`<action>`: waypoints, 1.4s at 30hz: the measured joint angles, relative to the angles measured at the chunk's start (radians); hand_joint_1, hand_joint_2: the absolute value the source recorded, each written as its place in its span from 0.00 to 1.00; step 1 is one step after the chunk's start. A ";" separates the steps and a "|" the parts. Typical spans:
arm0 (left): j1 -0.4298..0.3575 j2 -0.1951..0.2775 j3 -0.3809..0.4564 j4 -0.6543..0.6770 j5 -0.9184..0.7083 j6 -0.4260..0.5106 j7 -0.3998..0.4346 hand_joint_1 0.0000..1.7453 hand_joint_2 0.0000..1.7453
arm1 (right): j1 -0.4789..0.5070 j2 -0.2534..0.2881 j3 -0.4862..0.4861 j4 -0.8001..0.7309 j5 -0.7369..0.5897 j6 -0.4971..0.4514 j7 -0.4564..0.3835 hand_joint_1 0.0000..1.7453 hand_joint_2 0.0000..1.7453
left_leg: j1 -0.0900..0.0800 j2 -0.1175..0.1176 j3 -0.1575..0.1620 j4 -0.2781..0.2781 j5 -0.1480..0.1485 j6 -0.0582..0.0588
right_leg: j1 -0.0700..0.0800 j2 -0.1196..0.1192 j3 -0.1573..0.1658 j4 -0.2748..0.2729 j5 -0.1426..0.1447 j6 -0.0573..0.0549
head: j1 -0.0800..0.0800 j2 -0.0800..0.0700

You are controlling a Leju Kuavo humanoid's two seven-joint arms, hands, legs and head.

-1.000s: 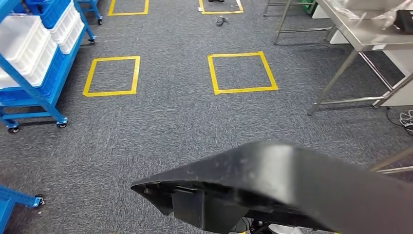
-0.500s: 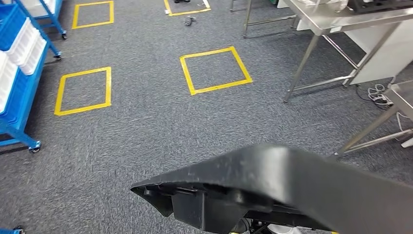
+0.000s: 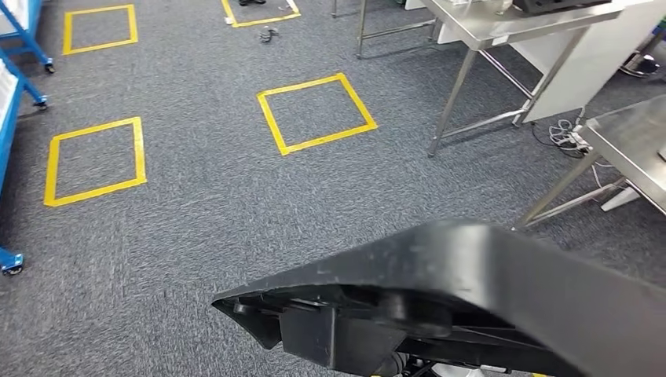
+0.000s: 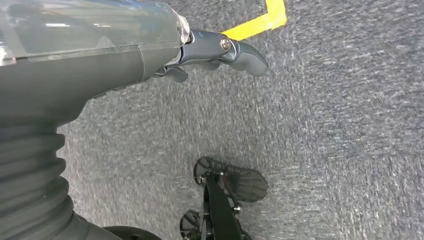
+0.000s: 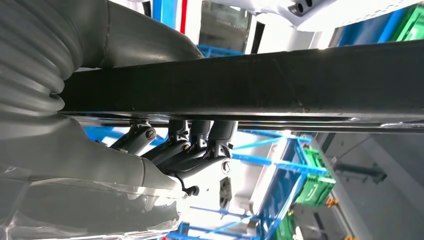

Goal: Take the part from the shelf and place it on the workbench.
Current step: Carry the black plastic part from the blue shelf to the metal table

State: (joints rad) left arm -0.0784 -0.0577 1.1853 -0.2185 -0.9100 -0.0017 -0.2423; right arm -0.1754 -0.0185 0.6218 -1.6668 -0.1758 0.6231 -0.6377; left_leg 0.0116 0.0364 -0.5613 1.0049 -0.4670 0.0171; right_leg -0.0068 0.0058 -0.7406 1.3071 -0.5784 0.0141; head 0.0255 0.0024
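Part: a long black moulded part (image 3: 471,290) spans the lower right of the head view, its pointed end reaching toward lower centre, carried above the grey carpet (image 3: 196,228).
Right hand: in the right wrist view the right hand (image 5: 195,145) holds the part from beneath, dark fingers (image 5: 200,137) clamped up against the flat black bar (image 5: 260,82) that crosses the picture.
Left hand: the left hand (image 4: 200,50) hangs over the carpet in the left wrist view, holding nothing, thumb (image 4: 240,50) extended; the other fingers are mostly hidden (apart or curled, I cannot tell).
Handling: judged stiff and fairly light, a hard plastic shell with ribs and a boxy mount underneath; smooth, so likely slippery, and its length would make it swing if held far from its middle. The straight underside edge looks the soundest place to take hold.
Workbench: a steel workbench (image 3: 628,141) enters at the right edge of the head view, near the part's far end; a second steel table (image 3: 503,23) stands at upper right.
Surroundings: yellow tape squares (image 3: 314,114) mark the carpet at upper centre and left; a blue shelf frame (image 3: 12,86) edges the left.
Stage: carrying, part not yet set down.
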 joint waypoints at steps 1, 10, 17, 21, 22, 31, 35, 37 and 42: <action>0.000 0.000 0.000 0.000 -0.001 -0.001 -0.001 0.00 1.00 | 0.000 0.000 0.000 0.000 0.000 -0.002 0.004 1.00 1.00 | 0.000 0.009 0.002 0.000 -0.002 -0.001 | -0.001 -0.004 0.015 -0.032 0.027 0.000 | 0.000 0.000; -0.005 -0.002 0.000 0.000 -0.008 0.012 0.010 0.00 1.00 | 0.003 0.000 0.000 -0.014 0.003 -0.017 0.020 1.00 1.00 | -0.003 0.039 0.020 0.021 -0.041 -0.041 | 0.010 -0.025 0.150 -0.300 0.127 -0.039 | -0.002 0.000; 0.002 -0.004 0.000 0.000 0.000 0.010 0.010 0.00 1.00 | 0.008 0.003 0.000 -0.014 0.029 -0.013 0.021 1.00 1.00 | 0.001 -0.031 -0.090 0.221 -0.089 -0.051 | 0.007 0.043 0.158 -0.295 0.121 -0.049 | -0.006 0.000; 0.000 -0.004 0.001 0.000 0.002 0.008 0.007 0.00 1.00 | 0.007 0.003 0.000 -0.014 0.028 -0.012 0.017 1.00 1.00 | 0.000 -0.070 -0.005 0.023 -0.012 -0.039 | 0.005 0.074 0.151 -0.275 0.110 -0.032 | -0.007 0.000; -0.001 -0.005 0.001 0.000 0.002 0.007 0.008 0.00 1.00 | 0.007 0.003 0.000 -0.014 0.028 -0.012 0.017 1.00 1.00 | -0.002 -0.069 -0.004 0.021 -0.014 -0.034 | 0.006 0.079 0.149 -0.275 0.111 -0.027 | -0.007 0.000; 0.001 -0.011 0.002 0.000 0.001 0.016 0.010 0.00 1.00 | 0.009 0.001 0.000 -0.008 0.023 -0.006 0.009 1.00 1.00 | -0.001 -0.003 0.002 0.004 -0.005 -0.001 | 0.000 -0.001 0.011 -0.006 0.000 0.003 | 0.000 0.000; 0.000 -0.016 0.002 0.000 0.000 0.019 0.010 0.00 1.00 | 0.009 0.000 0.000 -0.006 0.021 -0.006 0.006 1.00 1.00 | -0.003 0.022 0.013 0.002 -0.013 -0.009 | 0.010 -0.036 0.134 -0.251 0.113 -0.013 | 0.001 0.000; -0.001 -0.018 0.002 0.000 -0.001 0.020 0.010 0.00 1.00 | 0.009 0.000 0.000 -0.005 0.021 -0.006 0.005 1.00 1.00 | -0.004 0.032 0.016 0.000 -0.016 -0.020 | 0.019 -0.043 0.149 -0.288 0.114 -0.021 | 0.000 0.000; -0.005 -0.021 0.002 0.000 -0.010 0.018 0.011 0.00 1.00 | 0.010 -0.001 -0.001 -0.006 0.021 -0.014 0.002 1.00 1.00 | -0.001 -0.001 -0.013 0.076 -0.069 -0.044 | 0.006 -0.009 0.160 -0.310 0.126 -0.045 | -0.002 0.000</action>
State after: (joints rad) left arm -0.0831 -0.0789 1.1872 -0.2183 -0.9205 0.0164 -0.2317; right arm -0.1650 -0.0195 0.6210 -1.6727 -0.1553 0.6088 -0.6357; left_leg 0.0106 0.0358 -0.5739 1.0805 -0.5360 -0.0268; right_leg -0.0007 -0.0029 -0.5802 0.9971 -0.4522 -0.0311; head 0.0231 0.0023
